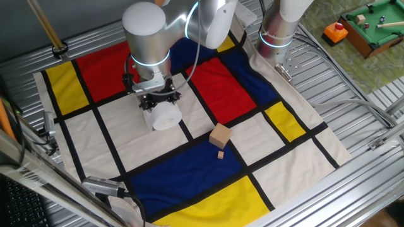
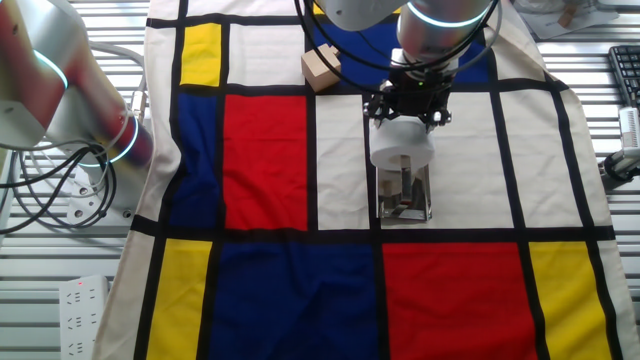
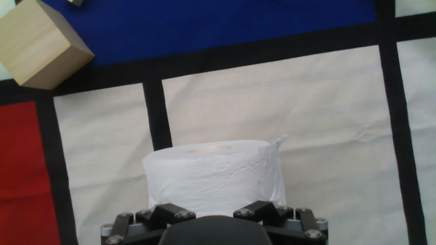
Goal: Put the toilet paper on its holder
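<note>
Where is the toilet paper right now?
The toilet paper is directly below the hand, over the holder on a white panel of the cloth; the wooden cube lies apart, beyond it.

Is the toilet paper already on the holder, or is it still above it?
Not fully on, at least. The toilet paper sits over the holder and has not reached the base plate; whether the rod has entered the core cannot be told.

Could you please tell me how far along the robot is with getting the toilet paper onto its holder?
Picked up: the end effector grips the toilet paper, carrying it above the cloth. In hand: lining it up; in the other fixed view the roll sits over the holder, whose rod shows just below it. Left: sliding the roll fully onto the rod and letting go. Whether the rod has entered the core cannot be told.
</note>
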You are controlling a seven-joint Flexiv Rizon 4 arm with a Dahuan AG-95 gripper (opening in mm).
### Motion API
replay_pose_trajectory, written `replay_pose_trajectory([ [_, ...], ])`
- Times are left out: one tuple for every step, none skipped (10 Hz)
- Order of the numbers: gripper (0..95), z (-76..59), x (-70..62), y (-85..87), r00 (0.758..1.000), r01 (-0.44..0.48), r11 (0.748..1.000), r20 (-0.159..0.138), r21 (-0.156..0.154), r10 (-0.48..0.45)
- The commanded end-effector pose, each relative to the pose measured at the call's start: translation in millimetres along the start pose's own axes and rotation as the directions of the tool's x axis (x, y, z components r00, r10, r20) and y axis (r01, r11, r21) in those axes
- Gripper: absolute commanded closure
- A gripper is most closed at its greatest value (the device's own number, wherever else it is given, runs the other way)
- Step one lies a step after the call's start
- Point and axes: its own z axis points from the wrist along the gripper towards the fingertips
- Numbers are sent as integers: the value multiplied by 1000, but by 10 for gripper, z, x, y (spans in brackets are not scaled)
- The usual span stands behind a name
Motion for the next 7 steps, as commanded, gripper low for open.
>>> replay_pose_trajectory([
  [950,-2,12,7,1000,0,1000,-1,0,0],
  [950,5,19,7,1000,1,1000,0,1,-1],
  [950,10,27,6,1000,3,1000,1,1,-3],
  [950,15,35,3,1000,5,1000,1,1,-5],
  [950,14,43,-5,1000,8,1000,2,1,-8],
  [950,6,47,-13,1000,10,1000,3,1,-10],
  [950,-14,51,-26,1000,11,1000,4,-1,-11],
])
